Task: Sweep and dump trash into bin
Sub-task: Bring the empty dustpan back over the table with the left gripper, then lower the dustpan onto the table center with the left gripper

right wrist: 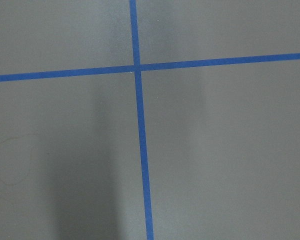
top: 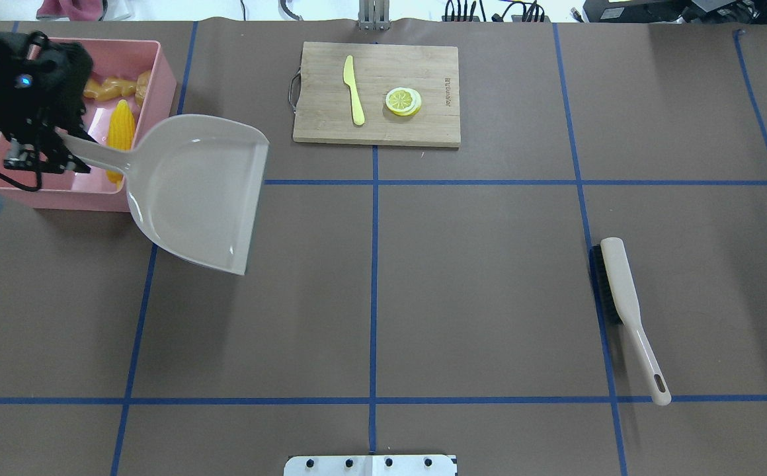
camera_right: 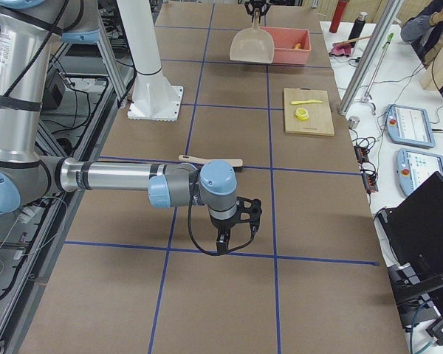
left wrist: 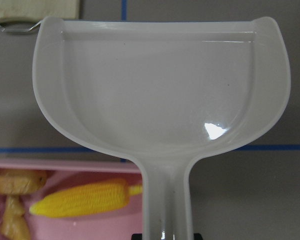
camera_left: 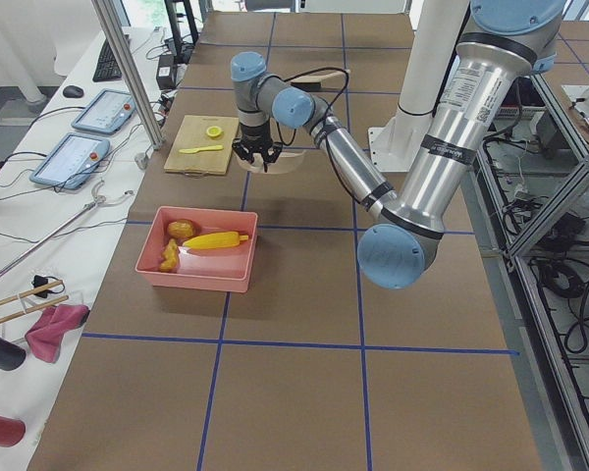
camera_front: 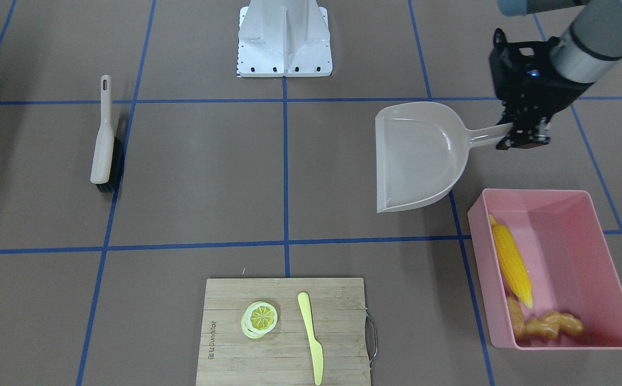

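The left gripper (camera_front: 521, 134) has its fingers closed on the end of the handle of the beige dustpan (camera_front: 418, 155), which is empty and seems to be held high above the table, just beside the pink bin (camera_front: 607, 252). The trash lies inside the bin: the corn cob (camera_front: 510, 262), the ginger root (camera_front: 555, 323) and the potato (camera_left: 182, 229), so I judge that only putting the dustpan down is left. The grip is far out on a thin handle, so the wide pan could turn or droop in the fingers. If the arm goes down close to the bin, the handle or the gripper could strike the rim and push the bin, which stands near the table's edge. Toward the middle of the table there is wide bare room, between the dustpan and the brush (camera_front: 103, 142), and the cutting board (camera_front: 338, 321) is well apart. The right gripper (camera_right: 229, 236) is wide open.
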### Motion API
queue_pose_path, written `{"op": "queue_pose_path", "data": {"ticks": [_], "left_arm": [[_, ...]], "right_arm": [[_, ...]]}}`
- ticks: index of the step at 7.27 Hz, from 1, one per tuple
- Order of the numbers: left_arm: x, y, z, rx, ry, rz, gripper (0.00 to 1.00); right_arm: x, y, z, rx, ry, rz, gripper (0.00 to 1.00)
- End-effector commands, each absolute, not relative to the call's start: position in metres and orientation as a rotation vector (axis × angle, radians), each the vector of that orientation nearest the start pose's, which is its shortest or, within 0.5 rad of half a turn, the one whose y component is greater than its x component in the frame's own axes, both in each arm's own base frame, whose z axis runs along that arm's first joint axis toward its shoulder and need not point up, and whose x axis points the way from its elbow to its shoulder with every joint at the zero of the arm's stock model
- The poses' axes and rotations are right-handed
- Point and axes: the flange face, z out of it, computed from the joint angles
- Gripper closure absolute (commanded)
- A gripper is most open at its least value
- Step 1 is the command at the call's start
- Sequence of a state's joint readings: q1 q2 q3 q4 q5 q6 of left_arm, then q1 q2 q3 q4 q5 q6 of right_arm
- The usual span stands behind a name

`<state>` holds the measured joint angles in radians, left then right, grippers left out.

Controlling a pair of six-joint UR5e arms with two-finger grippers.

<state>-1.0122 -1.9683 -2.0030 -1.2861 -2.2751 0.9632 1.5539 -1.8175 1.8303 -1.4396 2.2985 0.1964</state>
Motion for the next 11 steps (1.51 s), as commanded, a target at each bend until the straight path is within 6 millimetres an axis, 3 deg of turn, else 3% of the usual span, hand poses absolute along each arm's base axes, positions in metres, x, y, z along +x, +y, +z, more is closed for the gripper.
{"op": "queue_pose_path", "data": {"ticks": [1, 2, 3, 5, 7, 10, 11], "left_arm": [[0.311, -0.481, 0.278, 0.798, 0.694, 1.724, 1.0], [0.33, -0.478, 0.282, 0.818, 0.711, 1.732, 1.0], [0.372, -0.47, 0.296, 0.872, 0.735, 1.792, 1.0], [0.402, -0.457, 0.313, 0.803, 0.797, 1.733, 1.0], [0.4, -0.457, 0.327, 0.815, 0.799, 1.726, 1.0], [0.4, -0.457, 0.327, 0.811, 0.814, 1.674, 1.0], [0.401, -0.457, 0.326, 0.819, 0.816, 1.665, 0.82]], "right_arm": [[0.06, -0.399, 0.628, 0.06, -0.743, 0.118, 0.0], [0.059, -0.398, 0.627, 0.06, -0.755, 0.115, 0.0], [0.059, -0.398, 0.628, 0.056, -0.758, 0.116, 0.0], [0.059, -0.398, 0.628, 0.058, -0.758, 0.115, 0.0], [0.059, -0.398, 0.628, 0.056, -0.758, 0.116, 0.0], [0.059, -0.398, 0.629, 0.055, -0.758, 0.116, 0.0], [0.059, -0.398, 0.629, 0.055, -0.758, 0.116, 0.0]]}}
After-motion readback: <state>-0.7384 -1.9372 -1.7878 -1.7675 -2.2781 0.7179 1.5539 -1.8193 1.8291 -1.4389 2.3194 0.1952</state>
